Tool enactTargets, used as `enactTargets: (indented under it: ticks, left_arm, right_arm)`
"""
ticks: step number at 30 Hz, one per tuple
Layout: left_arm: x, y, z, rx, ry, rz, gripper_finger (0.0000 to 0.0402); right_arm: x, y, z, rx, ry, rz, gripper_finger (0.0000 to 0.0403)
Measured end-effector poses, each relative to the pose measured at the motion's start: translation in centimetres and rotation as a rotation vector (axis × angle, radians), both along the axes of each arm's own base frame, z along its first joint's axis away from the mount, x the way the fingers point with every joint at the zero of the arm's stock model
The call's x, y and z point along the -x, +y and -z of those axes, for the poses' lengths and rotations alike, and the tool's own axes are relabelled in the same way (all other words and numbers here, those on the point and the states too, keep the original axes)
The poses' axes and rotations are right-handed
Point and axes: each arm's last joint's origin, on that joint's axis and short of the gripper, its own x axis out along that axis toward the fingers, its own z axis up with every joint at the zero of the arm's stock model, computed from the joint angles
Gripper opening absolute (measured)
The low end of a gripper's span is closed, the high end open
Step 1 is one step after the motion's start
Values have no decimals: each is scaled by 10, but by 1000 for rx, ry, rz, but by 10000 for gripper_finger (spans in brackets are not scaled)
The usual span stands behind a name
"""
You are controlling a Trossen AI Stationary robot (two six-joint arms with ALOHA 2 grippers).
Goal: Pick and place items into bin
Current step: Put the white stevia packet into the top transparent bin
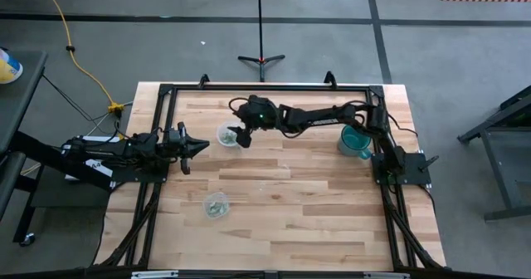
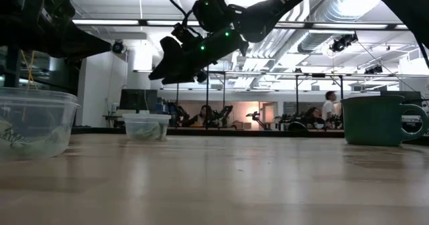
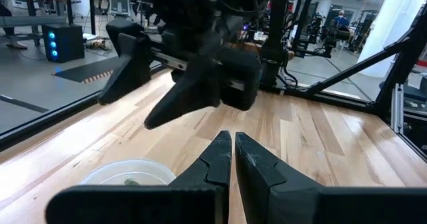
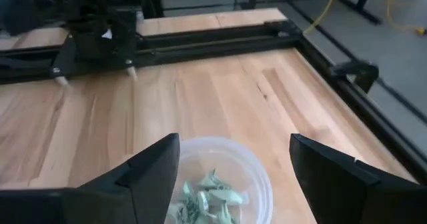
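Observation:
Several tiny pale green-grey pieces (image 4: 210,196) lie inside a clear cup (image 4: 220,159) on the table (image 1: 228,135). My right gripper (image 4: 235,144) hovers open just above this cup, its fingers spread narrower than the rim and pointing down toward the table's left (image 2: 161,71). A second clear cup (image 1: 216,205) with greenish pieces inside stands nearer the front edge. My left gripper (image 1: 202,146) waits shut, level, just left of the first cup (image 3: 127,176).
A teal mug (image 1: 355,142) stands on the table's right side by the right arm's base (image 2: 375,119). A black frame (image 1: 249,88) runs along the table's edges. Bare wood (image 1: 315,204) lies between the cups and the mug.

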Motion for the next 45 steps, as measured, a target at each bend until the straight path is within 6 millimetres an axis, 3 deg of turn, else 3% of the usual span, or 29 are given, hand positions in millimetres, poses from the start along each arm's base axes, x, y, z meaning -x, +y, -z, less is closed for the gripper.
enactTargets:
  ticks: [5, 9, 14, 21, 25, 31, 35, 45]
  left_arm:
    - [0, 0, 0, 1, 0, 0, 56]
    - [0, 0, 0, 1, 0, 2, 56]
    - [0, 0, 0, 1, 0, 15, 56]
    - [0, 0, 0, 1, 0, 17, 56]
    - [0, -1, 0, 2, 0, 21, 56]
    - [0, -1, 0, 2, 1, 23, 56]
    - [0, -1, 0, 2, 1, 23, 56]
    - [0, -1, 0, 2, 1, 23, 56]
  right_arm:
    - [-1, -1, -3, 22, -25, 6, 275]
    - [0, 3, -2, -73, -15, -150, 275]
    - [6, 38, 19, -97, 228, -264, 275]
    - [-1, 81, 43, -49, 314, -132, 275]
    - [-4, 85, 67, -51, 356, 0, 275]
    - [-5, 80, 75, -101, 353, 28, 272]
    - [-4, 80, 76, -111, 365, 42, 238]
    - [-1, 81, 79, -139, 409, 5, 75]
